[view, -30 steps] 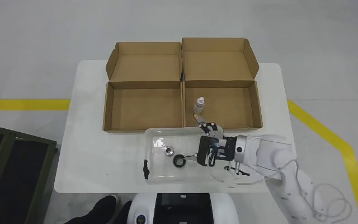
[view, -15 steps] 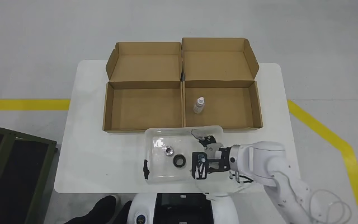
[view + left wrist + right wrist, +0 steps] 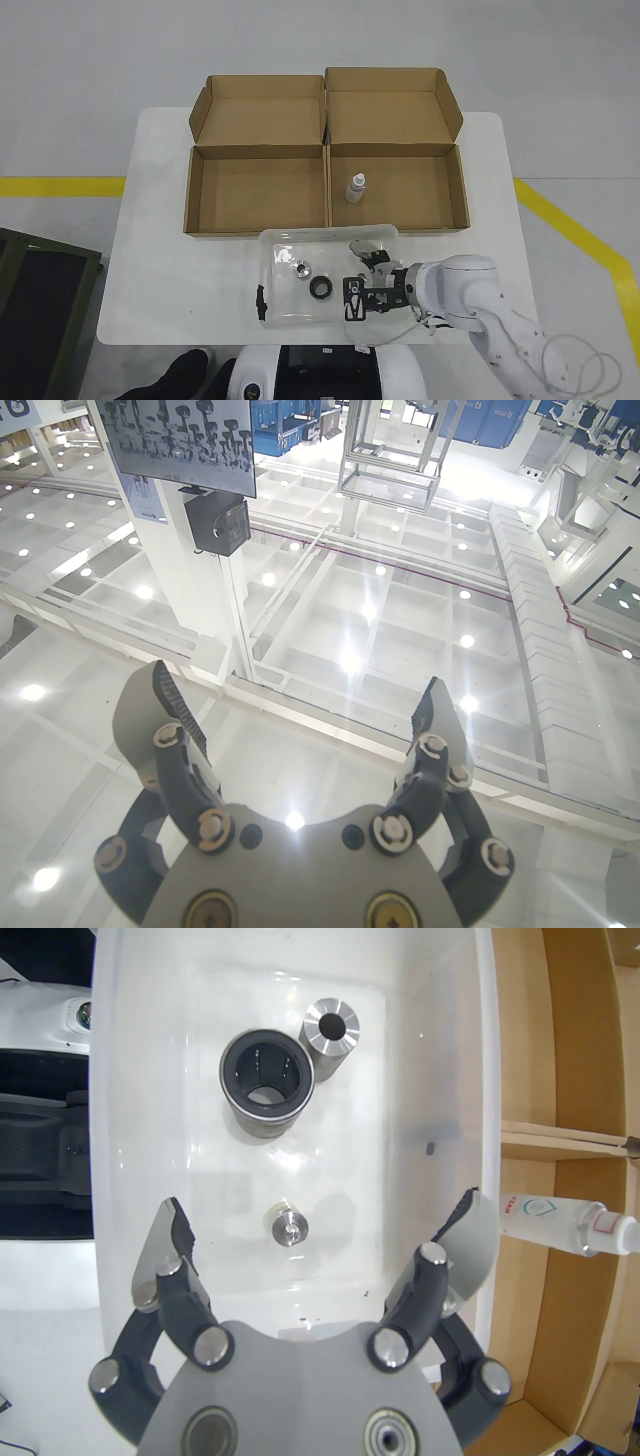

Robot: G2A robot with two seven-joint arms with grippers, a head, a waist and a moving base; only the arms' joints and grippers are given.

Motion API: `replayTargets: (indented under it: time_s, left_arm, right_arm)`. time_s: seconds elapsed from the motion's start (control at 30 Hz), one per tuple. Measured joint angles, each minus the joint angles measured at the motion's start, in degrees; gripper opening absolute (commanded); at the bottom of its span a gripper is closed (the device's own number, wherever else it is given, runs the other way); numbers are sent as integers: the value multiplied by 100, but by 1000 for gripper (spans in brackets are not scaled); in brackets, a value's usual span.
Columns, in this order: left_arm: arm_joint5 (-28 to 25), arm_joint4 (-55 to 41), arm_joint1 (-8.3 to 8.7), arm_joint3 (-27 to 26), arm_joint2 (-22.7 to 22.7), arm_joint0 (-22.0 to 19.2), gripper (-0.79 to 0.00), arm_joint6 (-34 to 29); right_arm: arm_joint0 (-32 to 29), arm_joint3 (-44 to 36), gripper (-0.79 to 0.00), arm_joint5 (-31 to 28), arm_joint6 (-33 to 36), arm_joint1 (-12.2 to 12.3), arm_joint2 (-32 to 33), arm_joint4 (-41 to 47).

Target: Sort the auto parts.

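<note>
The white table [image 3: 150, 200] carries two open cardboard boxes [image 3: 256, 190] side by side at the far side. A clear tray [image 3: 275, 240] sits just near of them. The right gripper [image 3: 321, 1203] hangs over the tray's right half with its fingers spread and holding nothing. The left gripper [image 3: 296, 677] faces the ceiling, its fingers also spread. In the tray a black sleeve [image 3: 267, 1083] stands just right of a silver cylinder [image 3: 330, 1035]. A small bottle [image 3: 355, 187] stands in the right box by its left wall. A tiny silver stud [image 3: 289, 1229] lies in the tray between the right gripper's fingers.
</note>
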Motion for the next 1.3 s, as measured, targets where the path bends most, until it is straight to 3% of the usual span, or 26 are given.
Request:
replayTargets:
  time_s: [0.07,0.4,0.57,0.63,0.67,0.97,1.07,1.27,1.3]
  left_arm:
    - [0,0,0,0,0,0,0,0]
    - [0,0,0,0,0,0,0,0]
    - [0,0,0,0,0,0,0,0]
    - [0,0,0,0,0,0,0,0]
    - [0,0,0,0,0,0,0,0]
    - [0,0,0,0,0,0,0,0]
    - [0,0,0,0,0,0,0,0]
    - [0,0,0,0,0,0,0,0]
    - [0,0,0,0,0,0,0,0]
  right_arm:
    - [40,36,0,0,66,17,-44,-70]
    - [225,50,-237,0,428,90,-320,-271]
    - [331,99,-265,0,583,127,-466,-295]
    - [375,131,-323,0,595,143,-519,-305]
    - [393,147,-391,0,595,148,-537,-304]
    - [522,297,-468,13,604,191,-727,-364]
    - [549,310,-533,28,620,207,-769,-358]
    - [590,310,-776,54,645,240,-824,-304]
    - [595,304,-785,58,650,245,-829,-294]
